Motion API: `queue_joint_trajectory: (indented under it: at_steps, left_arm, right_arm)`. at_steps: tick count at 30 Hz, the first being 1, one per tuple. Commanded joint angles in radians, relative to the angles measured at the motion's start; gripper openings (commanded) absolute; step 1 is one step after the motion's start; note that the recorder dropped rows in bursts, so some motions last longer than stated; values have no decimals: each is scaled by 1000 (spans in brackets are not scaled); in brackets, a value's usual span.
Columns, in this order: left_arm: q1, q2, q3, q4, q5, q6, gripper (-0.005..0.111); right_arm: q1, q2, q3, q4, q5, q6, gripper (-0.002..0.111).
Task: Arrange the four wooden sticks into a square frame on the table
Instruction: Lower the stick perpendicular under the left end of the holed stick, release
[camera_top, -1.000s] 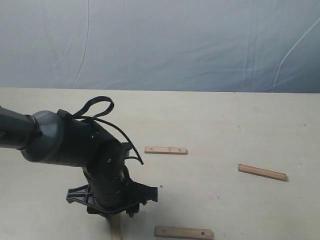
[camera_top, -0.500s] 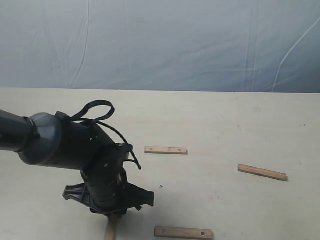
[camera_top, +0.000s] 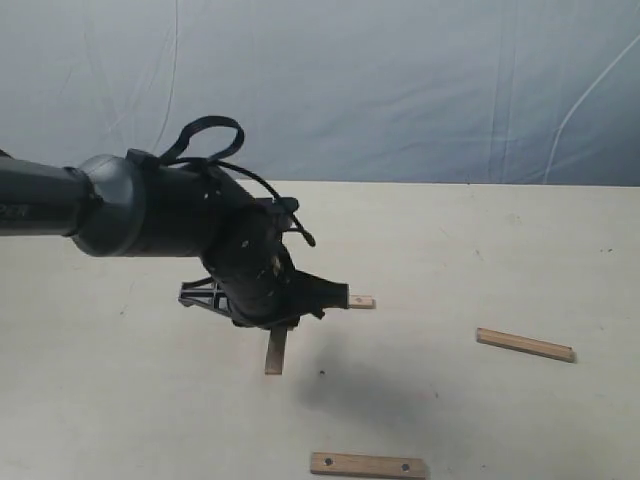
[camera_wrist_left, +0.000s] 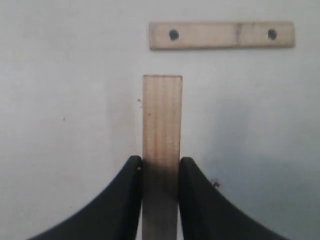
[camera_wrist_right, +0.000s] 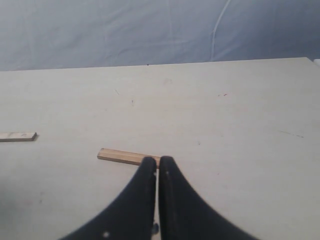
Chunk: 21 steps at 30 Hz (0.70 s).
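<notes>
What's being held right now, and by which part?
The left gripper pinches one wooden stick by its long edges, near its middle. The right gripper holds nothing.

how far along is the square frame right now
Early: no corner is formed yet. In hand: the left gripper is shut on one wooden stick, one end pointing at the two-hole stick, with a gap between them. Left: the right-hand stick and the near stick lie apart on the table. The right gripper is shut, empty. All four need joining.
</notes>
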Motion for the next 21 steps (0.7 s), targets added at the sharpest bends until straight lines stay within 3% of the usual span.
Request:
queue_joint_trajectory:
  at_steps: [1,10,21]
  left_arm:
    - [32,66,-93,-87,2,89,0]
    - [43,246,-271,-125,77,141,0]
    - [51,257,-300,-129,131,168,0]
  right_arm:
    - [1,-4,5,0,-5,0,3]
    - [1,-4,5,0,-5,0,3]
    - [1,-4,5,0,-5,0,3]
